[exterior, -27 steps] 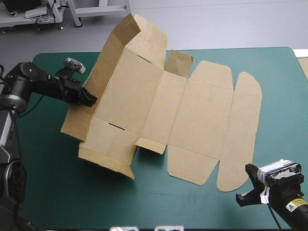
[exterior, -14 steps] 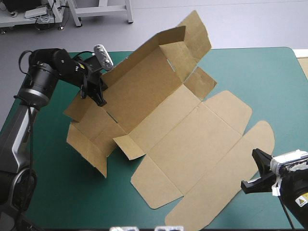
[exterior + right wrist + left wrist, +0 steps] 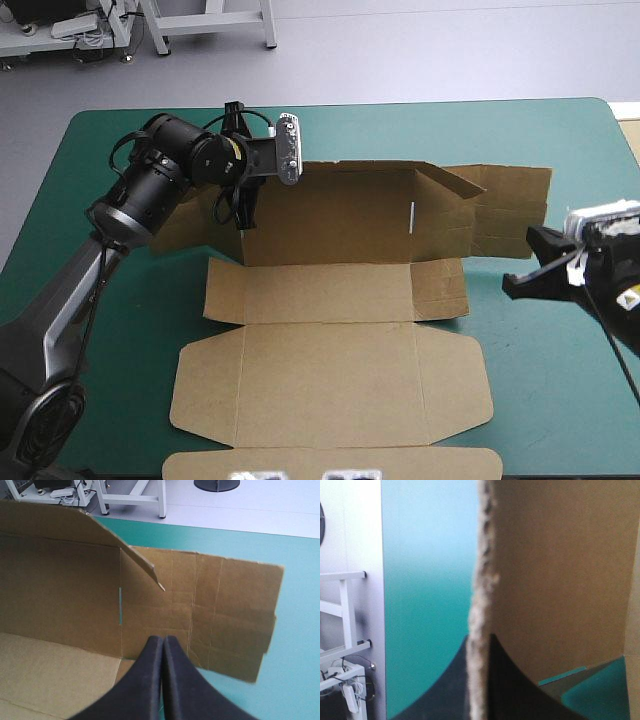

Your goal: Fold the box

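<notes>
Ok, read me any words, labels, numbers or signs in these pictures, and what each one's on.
None can be read.
Sticker on the right arm: a yellow warning triangle with print, too small to read.
Yellow mark on the left arm: too small to read.
Box: plain, no print.

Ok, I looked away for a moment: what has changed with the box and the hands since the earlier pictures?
The left hand swung the box round: its raised wall now runs along the far side, flat panels toward the near edge. The right hand moved forward to the box's right end, shut, holding nothing. Unchanged: the left hand's grip on the wall; the rest lies flat on the table.
</notes>
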Motion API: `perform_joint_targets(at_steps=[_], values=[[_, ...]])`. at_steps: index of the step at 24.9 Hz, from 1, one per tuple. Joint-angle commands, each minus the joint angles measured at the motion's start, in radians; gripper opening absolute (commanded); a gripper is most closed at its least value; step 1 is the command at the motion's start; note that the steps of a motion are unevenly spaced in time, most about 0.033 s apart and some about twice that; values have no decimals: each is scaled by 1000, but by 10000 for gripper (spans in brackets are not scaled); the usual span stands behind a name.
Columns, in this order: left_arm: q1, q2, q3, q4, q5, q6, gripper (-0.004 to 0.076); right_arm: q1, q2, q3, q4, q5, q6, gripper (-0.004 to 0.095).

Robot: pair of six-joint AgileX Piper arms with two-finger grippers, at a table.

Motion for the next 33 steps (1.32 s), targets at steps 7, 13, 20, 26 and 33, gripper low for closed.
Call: perform_joint_targets(at_steps=[7,13,20,26,33], values=[[-18,-206,274,63,-350,-32,-9,0,284,-328,25,6,-7,-19],[-21,-380,658,291,-683,-158,-9,0,580,-731,137,242,-12,-18],[-27,-380,706,518,-749,-382,-9,0,905,-1101,151,437,95,-16],[-69,-380,706,548,-760,-397,-9,33,1102,-1212,156,479,177,-16],[-78,-376,706,548,-754,-402,-9,105,1221,-1220,64,540,246,-9]])
